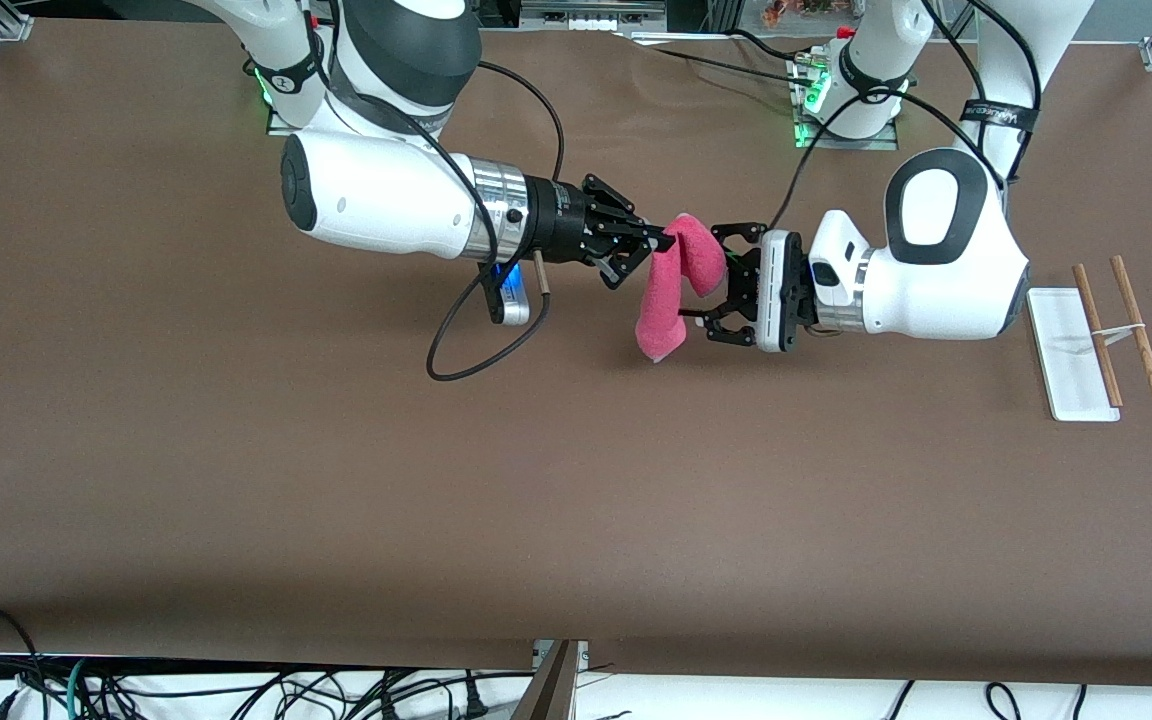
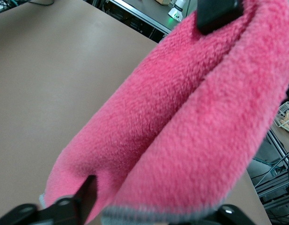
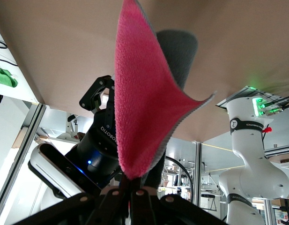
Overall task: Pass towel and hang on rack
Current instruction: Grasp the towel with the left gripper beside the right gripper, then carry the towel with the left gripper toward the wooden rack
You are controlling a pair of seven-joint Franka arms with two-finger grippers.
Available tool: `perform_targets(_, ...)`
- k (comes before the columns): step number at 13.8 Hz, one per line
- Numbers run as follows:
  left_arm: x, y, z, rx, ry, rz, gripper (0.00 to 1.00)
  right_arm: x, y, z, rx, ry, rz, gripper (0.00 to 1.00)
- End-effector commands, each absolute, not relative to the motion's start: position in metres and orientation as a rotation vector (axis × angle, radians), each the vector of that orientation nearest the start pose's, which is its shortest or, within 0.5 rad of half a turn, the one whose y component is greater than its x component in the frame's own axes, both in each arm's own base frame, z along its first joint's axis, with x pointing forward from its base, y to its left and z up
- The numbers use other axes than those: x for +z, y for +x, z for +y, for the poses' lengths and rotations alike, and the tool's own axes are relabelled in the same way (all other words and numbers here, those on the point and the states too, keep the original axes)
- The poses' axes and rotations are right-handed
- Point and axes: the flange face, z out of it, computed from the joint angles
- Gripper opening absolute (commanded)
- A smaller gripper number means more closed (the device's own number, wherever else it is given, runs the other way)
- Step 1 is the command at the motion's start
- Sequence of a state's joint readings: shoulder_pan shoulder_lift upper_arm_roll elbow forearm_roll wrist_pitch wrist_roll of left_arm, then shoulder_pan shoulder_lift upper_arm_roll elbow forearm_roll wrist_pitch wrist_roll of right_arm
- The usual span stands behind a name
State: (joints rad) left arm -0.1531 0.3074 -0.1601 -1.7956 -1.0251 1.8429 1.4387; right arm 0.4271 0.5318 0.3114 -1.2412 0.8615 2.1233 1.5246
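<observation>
The pink-red towel [image 1: 671,290] hangs in the air over the middle of the table, folded over at its top. My right gripper [image 1: 664,240] is shut on its top corner; the right wrist view shows the fingers [image 3: 135,192] pinched on the towel [image 3: 139,108]. My left gripper [image 1: 719,285] is open beside the hanging towel, with its jaws spread wide on either side of it. In the left wrist view the towel [image 2: 181,117] fills the space between the fingers [image 2: 88,187]. The rack [image 1: 1101,335] stands at the left arm's end of the table.
The rack has a white base [image 1: 1061,345], two brown rods [image 1: 1139,330] and a pale crossbar [image 1: 1121,333]. A black cable [image 1: 476,350] loops down from the right arm toward the table. The two arm bases [image 1: 841,100] stand along the table's edge farthest from the front camera.
</observation>
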Motion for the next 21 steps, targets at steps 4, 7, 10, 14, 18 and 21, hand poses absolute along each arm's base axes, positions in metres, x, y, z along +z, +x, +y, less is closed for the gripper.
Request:
perform_targets(4,0.403,0.566,-0.248,0.425,1.684,-1.321,0.00,0.539,0.567,0.483,0.896,-1.850,1.290,0.00)
perform_targets(7,0.407,0.568,-0.240,0.427,1.687,-1.322,0.00,0.538,0.568,0.482,0.895,-1.850,1.292,0.00)
perform_targets(10,0.411,0.573,-0.227,0.424,1.689,-1.318,0.00,0.537,0.569,0.482,0.897,-1.849,1.293,0.00)
perform_targets(14,0.417,0.575,-0.203,0.399,1.694,-1.312,0.00,0.536,0.573,0.477,0.893,-1.841,1.304,0.79)
perform_targets(18,0.417,0.583,-0.145,0.280,1.790,-1.368,0.00,0.543,0.597,0.447,0.869,-1.807,1.328,1.00)
perform_targets(21,0.411,0.587,-0.062,0.121,1.915,-1.415,0.00,0.550,0.622,0.398,0.811,-1.866,1.327,1.00)
